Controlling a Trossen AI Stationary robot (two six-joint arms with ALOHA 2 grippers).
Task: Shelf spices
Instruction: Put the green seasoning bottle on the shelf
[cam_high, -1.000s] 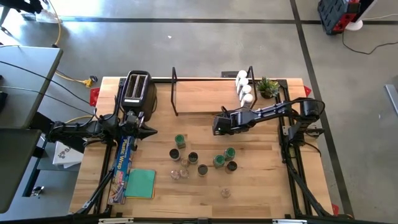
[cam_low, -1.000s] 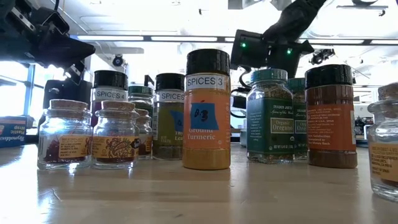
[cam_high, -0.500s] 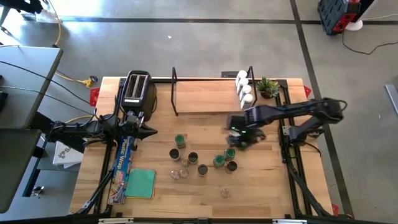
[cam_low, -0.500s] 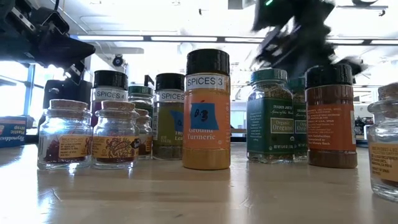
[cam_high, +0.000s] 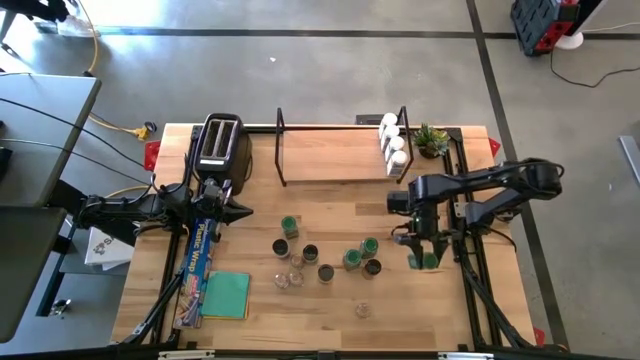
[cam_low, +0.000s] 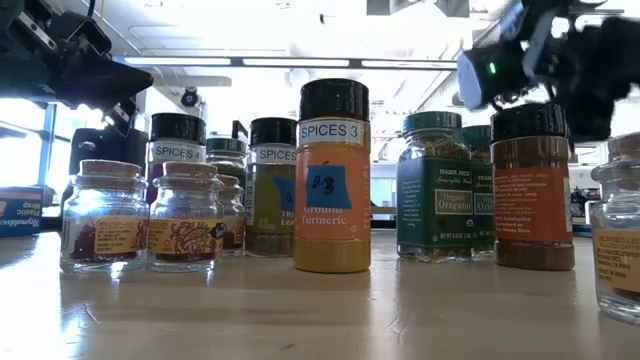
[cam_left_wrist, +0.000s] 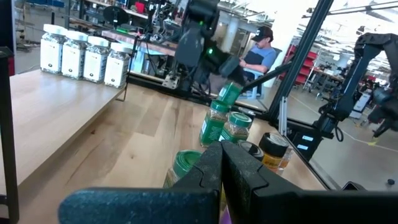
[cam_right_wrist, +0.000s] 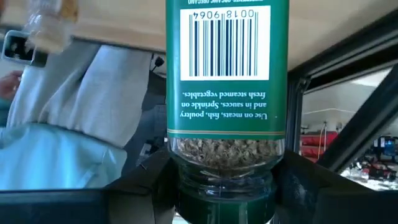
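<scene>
Carrying: the right gripper holds a green-labelled spice jar, fingers clamped on its lid end, off the table near the right edge.

Grip check: the right wrist view shows the jar's barcode and dried herbs, with a dark finger on each side of the neck; I judge the hold secure but high on the jar, so a swing could tilt it.

Destination: the shelf stands at the far side of the table, well apart from the carried jar.

Shelf contents: four white-lidded jars sit in a row at the shelf's right end; the board to their left is bare.

Recommended placement: bring the jar upright, approach from the near side, and set it down just left of the white-lidded row without touching it.

Hazard: the wire upright at the right end and the potted plant beside it narrow the approach.

Remaining work: loose spices stand clustered at the table's middle, near side.

Left arm: the left gripper waits at the table's left by the toaster, fingers pressed together and empty.
</scene>
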